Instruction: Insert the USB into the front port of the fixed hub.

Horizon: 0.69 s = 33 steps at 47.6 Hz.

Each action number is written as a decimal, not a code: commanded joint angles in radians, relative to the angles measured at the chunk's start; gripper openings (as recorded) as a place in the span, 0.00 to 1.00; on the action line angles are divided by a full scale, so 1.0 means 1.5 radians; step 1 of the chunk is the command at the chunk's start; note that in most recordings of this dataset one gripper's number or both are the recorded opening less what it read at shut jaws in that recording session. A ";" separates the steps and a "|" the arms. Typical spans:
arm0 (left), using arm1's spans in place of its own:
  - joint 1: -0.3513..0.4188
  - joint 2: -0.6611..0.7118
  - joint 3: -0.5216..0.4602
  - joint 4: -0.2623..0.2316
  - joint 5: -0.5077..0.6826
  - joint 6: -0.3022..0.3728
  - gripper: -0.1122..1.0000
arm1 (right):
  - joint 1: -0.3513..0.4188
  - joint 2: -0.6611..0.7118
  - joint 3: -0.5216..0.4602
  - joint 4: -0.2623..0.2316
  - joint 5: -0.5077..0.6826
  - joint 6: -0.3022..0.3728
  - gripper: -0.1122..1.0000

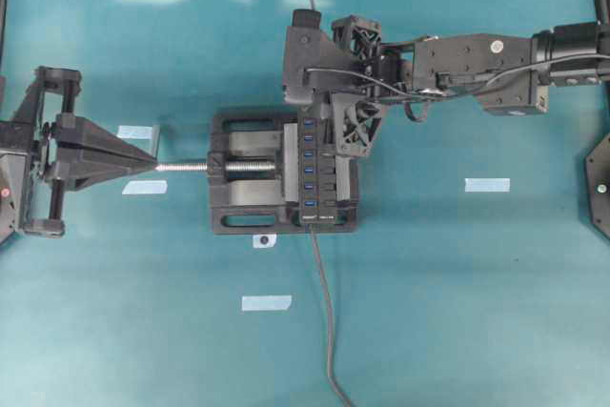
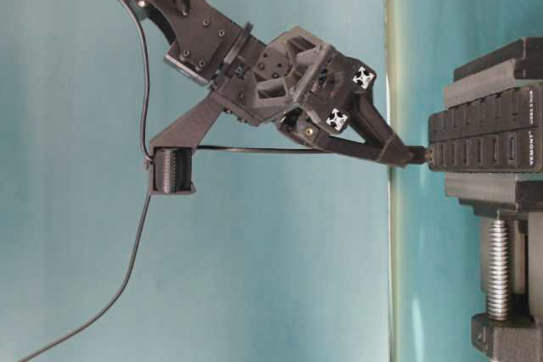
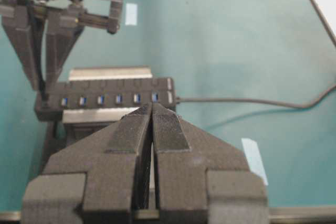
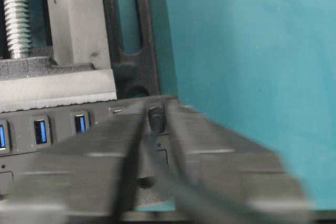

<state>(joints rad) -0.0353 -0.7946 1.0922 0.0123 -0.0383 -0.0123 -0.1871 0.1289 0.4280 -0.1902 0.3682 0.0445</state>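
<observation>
The vise (image 1: 250, 183) clamps the fixed hub (image 1: 312, 173) rigid. At its 12 o'clock end, the right gripper (image 2: 399, 155) pinches the USB (image 4: 155, 119); the left gripper (image 3: 152, 124), parked at 9 o'clock, is closed empty.

Poor focus smears the right gripper (image 4: 157, 129) and the USB's cable, hiding the fixed hub (image 4: 58, 129) port there.

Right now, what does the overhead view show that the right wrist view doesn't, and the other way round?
Only the overhead view shows the left end effector beside the tip of the vise screw, the hub's cable, and tape marks. Only the right wrist view shows, close up, the right end effector around a dark plug at the hub's end. Both show the fixed hub and its blue ports.
</observation>
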 commanded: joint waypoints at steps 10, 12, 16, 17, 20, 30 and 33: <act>-0.001 0.000 -0.007 0.002 -0.004 -0.001 0.10 | 0.004 -0.017 -0.016 -0.001 0.004 -0.002 0.18; -0.001 0.000 -0.007 0.002 -0.004 -0.001 0.10 | 0.005 -0.017 -0.016 0.000 0.004 -0.002 0.18; -0.001 -0.001 -0.008 0.002 -0.004 -0.001 0.10 | 0.006 -0.018 -0.016 0.000 0.004 -0.001 0.18; -0.001 0.000 -0.007 0.002 -0.004 -0.001 0.10 | 0.007 -0.019 -0.017 0.000 0.004 -0.001 0.18; -0.001 0.000 -0.007 0.001 -0.004 -0.001 0.10 | 0.007 -0.024 -0.021 0.000 0.009 -0.001 0.18; -0.001 -0.003 -0.007 0.001 -0.003 -0.001 0.10 | 0.007 -0.044 -0.043 0.000 0.046 -0.001 0.18; -0.001 -0.005 -0.007 0.001 -0.004 -0.001 0.10 | 0.008 -0.050 -0.048 -0.001 0.058 -0.001 0.18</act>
<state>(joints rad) -0.0368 -0.7992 1.0922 0.0123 -0.0383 -0.0123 -0.1795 0.1012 0.3896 -0.1902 0.4387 0.0445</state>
